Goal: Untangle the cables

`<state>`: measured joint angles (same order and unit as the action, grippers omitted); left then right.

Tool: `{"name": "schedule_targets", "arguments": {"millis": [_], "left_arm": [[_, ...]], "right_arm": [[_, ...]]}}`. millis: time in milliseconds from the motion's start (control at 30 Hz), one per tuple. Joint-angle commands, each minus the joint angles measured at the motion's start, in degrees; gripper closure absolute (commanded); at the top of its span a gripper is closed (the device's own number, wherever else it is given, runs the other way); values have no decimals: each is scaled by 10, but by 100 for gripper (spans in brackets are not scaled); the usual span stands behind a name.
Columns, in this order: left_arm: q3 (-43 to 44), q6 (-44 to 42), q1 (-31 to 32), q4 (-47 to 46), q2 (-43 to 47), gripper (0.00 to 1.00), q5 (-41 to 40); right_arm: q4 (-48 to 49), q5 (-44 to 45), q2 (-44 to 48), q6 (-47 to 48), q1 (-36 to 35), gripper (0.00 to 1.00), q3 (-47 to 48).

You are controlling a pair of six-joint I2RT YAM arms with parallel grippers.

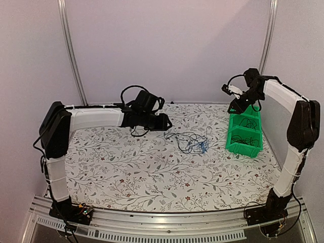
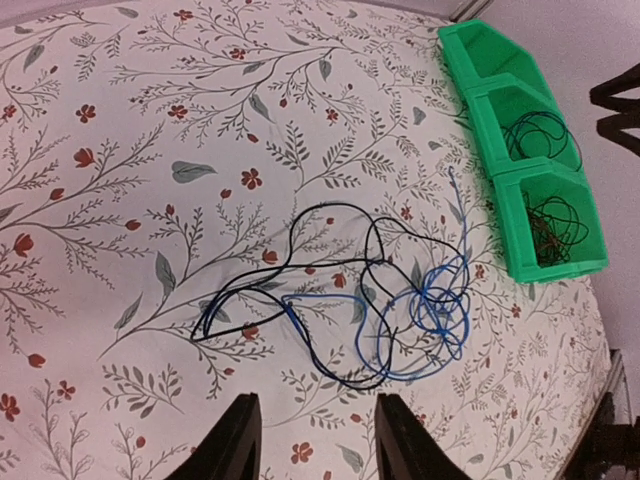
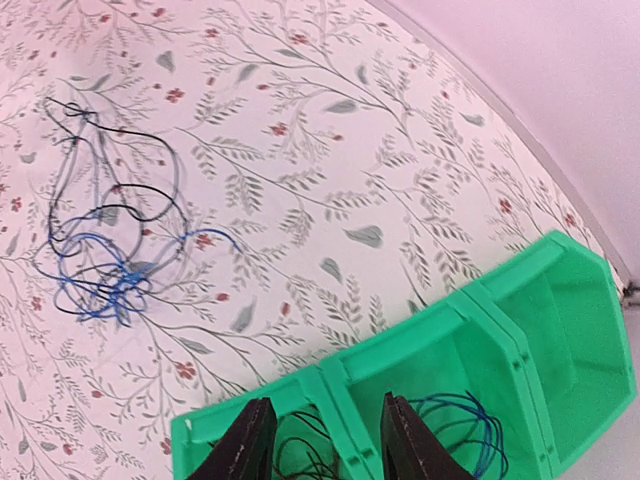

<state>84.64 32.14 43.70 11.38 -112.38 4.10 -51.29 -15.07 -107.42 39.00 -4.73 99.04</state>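
Observation:
A loose tangle of thin black and bright blue cables [image 1: 191, 142] lies on the flowered tablecloth, mid-table. In the left wrist view the cables [image 2: 375, 300] spread just ahead of my left gripper [image 2: 318, 440], which hovers above the cloth, open and holding nothing. In the right wrist view the tangle [image 3: 105, 245] lies far to the left. My right gripper [image 3: 325, 440] hangs open over the green bin's [image 3: 440, 330] divider, with a coiled blue cable [image 3: 465, 435] lying in the compartment below it. In the top view the right gripper [image 1: 234, 104] is above the bin's far end.
The green bin [image 1: 244, 132] with three compartments stands at the table's right side; coiled dark cables [image 2: 540, 135] lie in two of them. Metal frame posts [image 1: 71, 50] rise at the back corners. The table's far edge runs straight behind the bin.

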Motion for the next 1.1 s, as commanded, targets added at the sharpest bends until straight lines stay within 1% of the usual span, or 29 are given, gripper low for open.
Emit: {"name": "schedule_targets", "arguments": {"millis": [0, 100, 167, 267, 367, 533, 667, 833, 933, 1067], "left_arm": [[47, 17, -28, 44, -54, 59, 16], [62, -32, -33, 24, -87, 60, 37], [68, -74, -33, 9, -106, 60, 46], [62, -122, -34, -21, -114, 60, 45], [43, -159, -34, -60, -112, 62, 41], [57, -172, -44, -77, -135, 65, 38], [64, -200, -47, -101, -156, 67, 89], [35, -226, -51, -159, -148, 66, 140], [34, -238, -54, -150, -153, 65, 132], [36, -265, -55, -136, -160, 70, 107]], "right_arm": [[5, -83, 5, 7, -60, 59, -2], [-8, -129, 1, 33, -104, 60, -2], [-23, -175, -8, 42, -124, 60, 3], [-26, -218, -33, 40, -150, 59, 3], [-11, -223, -59, 33, -178, 59, 5], [-17, -244, -108, 5, -186, 59, 56], [-18, -241, -129, -7, -186, 59, 80], [-24, -239, -138, -5, -186, 59, 85], [-23, -239, -140, -8, -186, 59, 84], [-21, -241, -142, -16, -186, 59, 84]]}}
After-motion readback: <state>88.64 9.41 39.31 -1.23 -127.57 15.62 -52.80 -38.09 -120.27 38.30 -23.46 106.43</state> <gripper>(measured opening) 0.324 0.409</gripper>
